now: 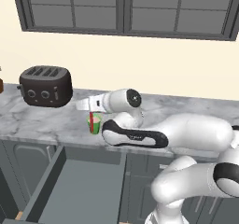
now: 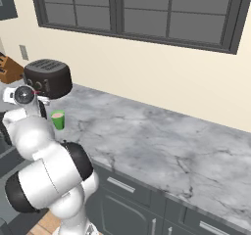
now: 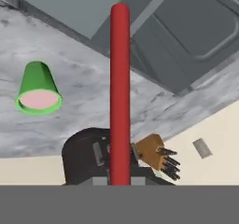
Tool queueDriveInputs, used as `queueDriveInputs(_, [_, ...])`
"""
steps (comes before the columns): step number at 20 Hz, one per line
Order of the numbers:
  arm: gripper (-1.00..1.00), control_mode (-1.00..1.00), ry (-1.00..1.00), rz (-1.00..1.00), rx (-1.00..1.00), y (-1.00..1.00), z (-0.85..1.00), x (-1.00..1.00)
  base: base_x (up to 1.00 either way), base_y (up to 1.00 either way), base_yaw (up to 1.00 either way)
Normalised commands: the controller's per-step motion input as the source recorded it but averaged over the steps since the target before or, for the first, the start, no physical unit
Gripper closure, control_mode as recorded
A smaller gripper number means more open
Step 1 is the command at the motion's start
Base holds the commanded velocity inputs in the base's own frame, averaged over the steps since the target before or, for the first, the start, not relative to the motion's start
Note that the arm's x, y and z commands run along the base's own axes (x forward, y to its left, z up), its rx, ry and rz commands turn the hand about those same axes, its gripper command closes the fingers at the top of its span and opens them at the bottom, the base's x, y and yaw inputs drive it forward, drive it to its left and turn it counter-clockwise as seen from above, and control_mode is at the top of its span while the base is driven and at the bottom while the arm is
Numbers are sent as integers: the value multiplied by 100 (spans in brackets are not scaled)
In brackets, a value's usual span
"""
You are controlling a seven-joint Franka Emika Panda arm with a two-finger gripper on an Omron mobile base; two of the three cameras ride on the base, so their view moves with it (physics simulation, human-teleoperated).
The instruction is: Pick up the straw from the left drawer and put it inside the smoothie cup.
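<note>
My gripper (image 3: 120,181) is shut on the straw (image 3: 120,92), a bright red stick that runs straight away from the fingers in the hand view. The smoothie cup (image 3: 38,88), green with pink smoothie at its top, stands on the marble counter to the left of the straw, apart from it. From the left base view the gripper (image 1: 89,110) hangs just above the cup (image 1: 95,124), and a short red piece of the straw (image 1: 91,119) shows at the cup's left side. The left drawer (image 1: 79,185) stands open below the counter edge. The cup (image 2: 58,119) also shows beside my arm.
A black toaster (image 1: 45,86) sits on the counter left of the cup, close to the hand. A wooden knife block (image 2: 9,67) stands by the wall beyond it. Grey cabinet doors (image 3: 196,27) run under the counter. The marble counter (image 2: 162,141) stretches far to the right.
</note>
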Motion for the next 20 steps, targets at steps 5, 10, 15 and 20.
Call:
queueDriveInputs(5, [100,-100,0,67,10,-53,6,63,0,0,0])
queueDriveInputs(10, [100,-100,0,74,19,-13,2,79,0,0,0])
queueDriveInputs(15, [100,-100,0,17,4,0,3,19,0,0,0])
queueDriveInputs(20, [100,-100,-15,16,0,-25,-6,0,0,0,0])
